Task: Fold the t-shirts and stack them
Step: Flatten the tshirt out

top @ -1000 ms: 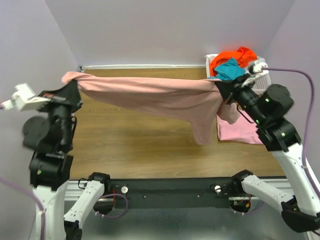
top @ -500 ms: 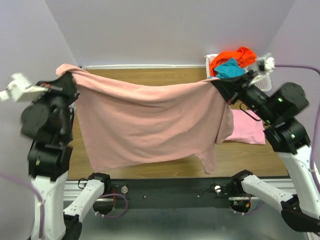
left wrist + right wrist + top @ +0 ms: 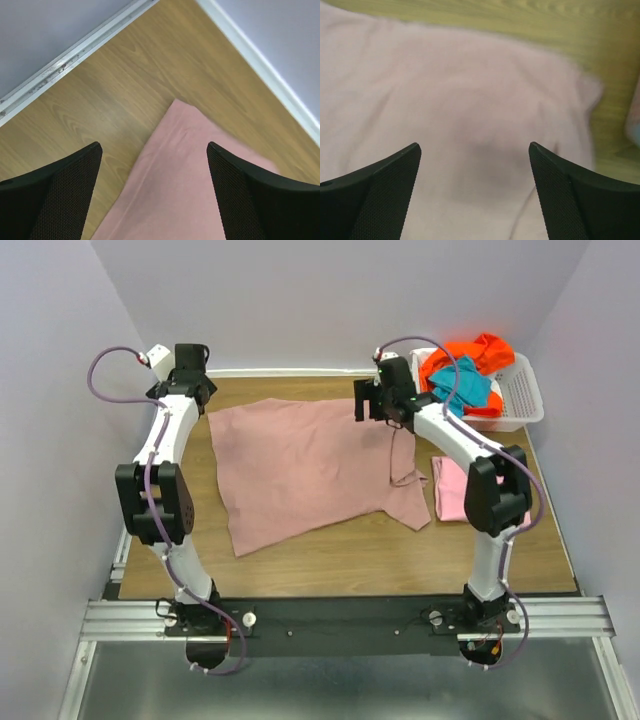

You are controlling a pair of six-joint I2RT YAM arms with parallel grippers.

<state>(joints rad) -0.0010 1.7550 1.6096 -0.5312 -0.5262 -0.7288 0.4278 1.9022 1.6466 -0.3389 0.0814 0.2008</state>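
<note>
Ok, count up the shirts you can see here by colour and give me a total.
Dusty rose shirt, spread flat on the table: 1
Light pink shirt, on the table at the right: 1
Orange shirt, in the basket: 1
Teal shirt, in the basket: 1
Total: 4

A wooden tabletop (image 3: 330, 550) fills the middle of the top view, its grain also showing in both wrist views (image 3: 125, 85) (image 3: 520, 20). A white slotted plastic basket (image 3: 515, 390) sits at its 1 o'clock corner. A white strip (image 3: 290, 372) edges the tabletop at 12 o'clock, below lilac walls (image 3: 330, 300). A silver metal rail (image 3: 120, 618) runs along 6 o'clock.
</note>
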